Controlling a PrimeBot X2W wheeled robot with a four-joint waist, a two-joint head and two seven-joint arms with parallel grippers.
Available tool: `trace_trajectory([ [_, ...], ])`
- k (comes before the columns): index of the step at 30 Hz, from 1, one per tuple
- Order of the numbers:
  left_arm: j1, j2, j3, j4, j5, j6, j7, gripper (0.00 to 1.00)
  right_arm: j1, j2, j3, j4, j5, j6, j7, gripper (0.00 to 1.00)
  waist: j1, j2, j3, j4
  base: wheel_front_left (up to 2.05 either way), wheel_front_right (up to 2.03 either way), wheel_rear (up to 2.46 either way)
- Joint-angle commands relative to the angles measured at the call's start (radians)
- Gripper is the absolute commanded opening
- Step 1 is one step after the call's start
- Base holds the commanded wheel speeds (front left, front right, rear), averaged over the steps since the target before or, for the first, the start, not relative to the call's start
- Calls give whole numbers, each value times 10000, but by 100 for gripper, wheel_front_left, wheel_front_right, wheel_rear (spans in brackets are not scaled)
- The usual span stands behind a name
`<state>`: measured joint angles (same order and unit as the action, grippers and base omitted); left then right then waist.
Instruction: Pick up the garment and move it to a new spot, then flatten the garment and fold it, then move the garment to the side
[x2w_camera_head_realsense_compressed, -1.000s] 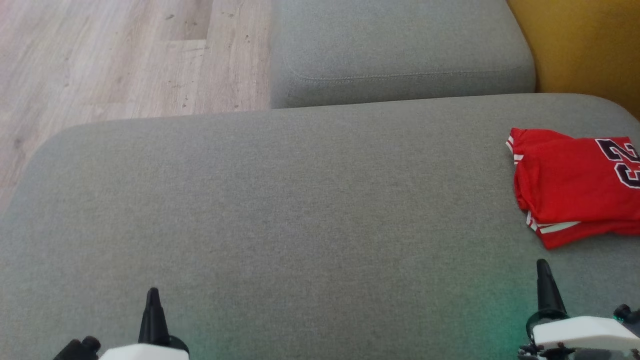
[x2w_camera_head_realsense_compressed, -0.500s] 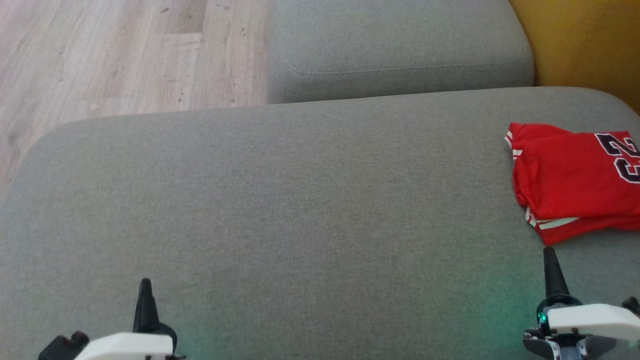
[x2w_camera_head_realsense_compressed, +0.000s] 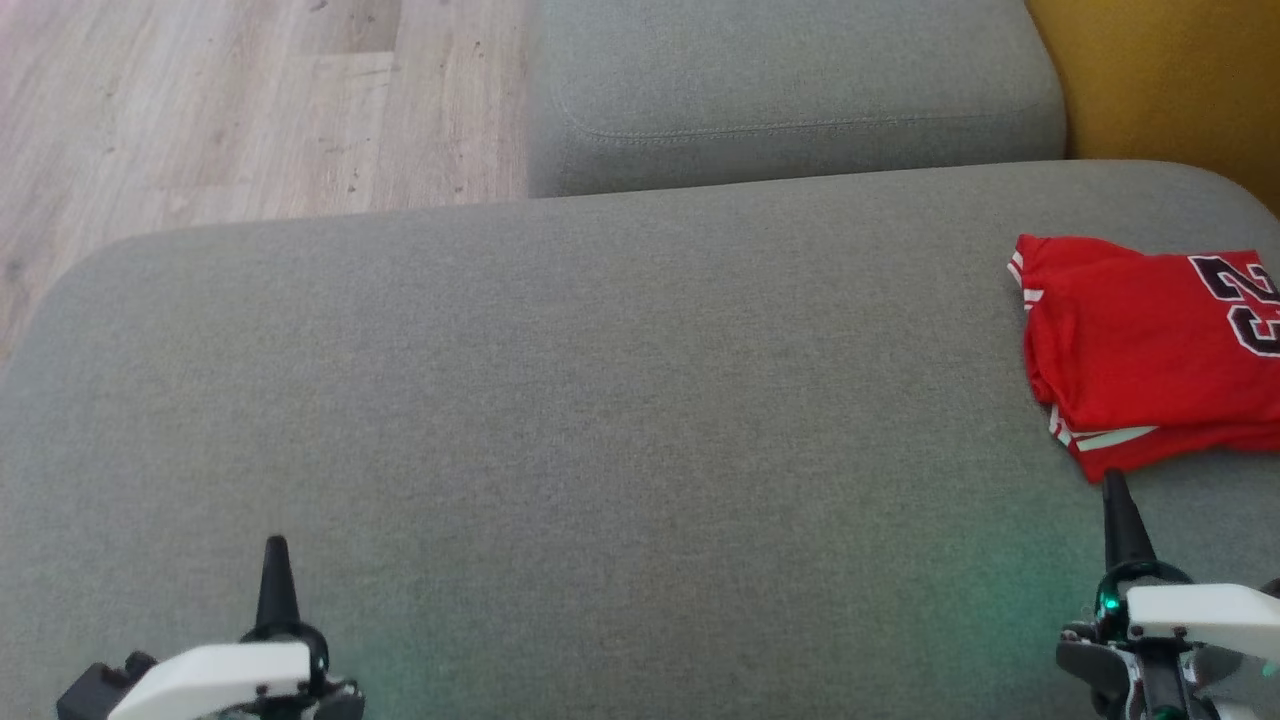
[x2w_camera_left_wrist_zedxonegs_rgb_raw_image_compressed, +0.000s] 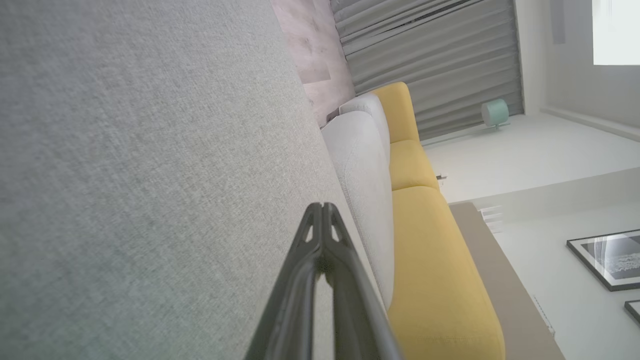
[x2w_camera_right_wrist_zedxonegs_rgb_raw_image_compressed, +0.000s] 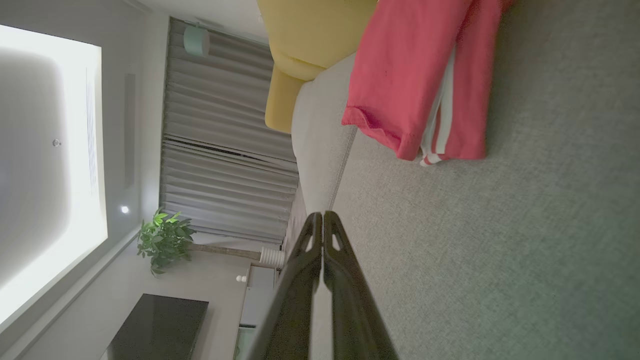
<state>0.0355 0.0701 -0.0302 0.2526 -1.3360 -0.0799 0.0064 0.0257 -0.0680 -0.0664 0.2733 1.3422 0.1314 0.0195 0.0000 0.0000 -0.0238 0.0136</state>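
Since a second ago both arms edged forward: right gripper, fingers together, now just beside the folded red numbered jersey at the grey fabric sofa seat's right; left gripper, fingers likewise together. Pale wood floor, yellow sofa beyond.

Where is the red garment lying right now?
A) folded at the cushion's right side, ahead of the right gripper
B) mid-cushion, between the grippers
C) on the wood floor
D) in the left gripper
A: the red garment lies folded on the grey cushion near its right edge, just ahead of the shut right gripper.
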Motion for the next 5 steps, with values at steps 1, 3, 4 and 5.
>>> trace_trajectory([
  [1, -706, 119, 379, -281, -284, -89, 60, 0, -641, -7, 108, -304, 280, -6, 109, 0, 0, 0, 14, -7, 0, 0, 0],
  [3, -796, 116, 464, -256, -645, -143, 148, 0, -729, -1, 57, -303, 610, -6, 197, 0, 0, 0, 47, -24, 0, 0, 0],
  [4, -826, 115, 492, -248, -765, -162, 177, 0, -758, 1, 40, -303, 720, -6, 226, 0, 0, 0, 58, -29, 0, 0, 0],
  [5, -856, 114, 521, -240, -885, -180, 207, 0, -787, 3, 23, -302, 829, -6, 256, 0, 0, 0, 70, -35, 0, 0, 0],
])
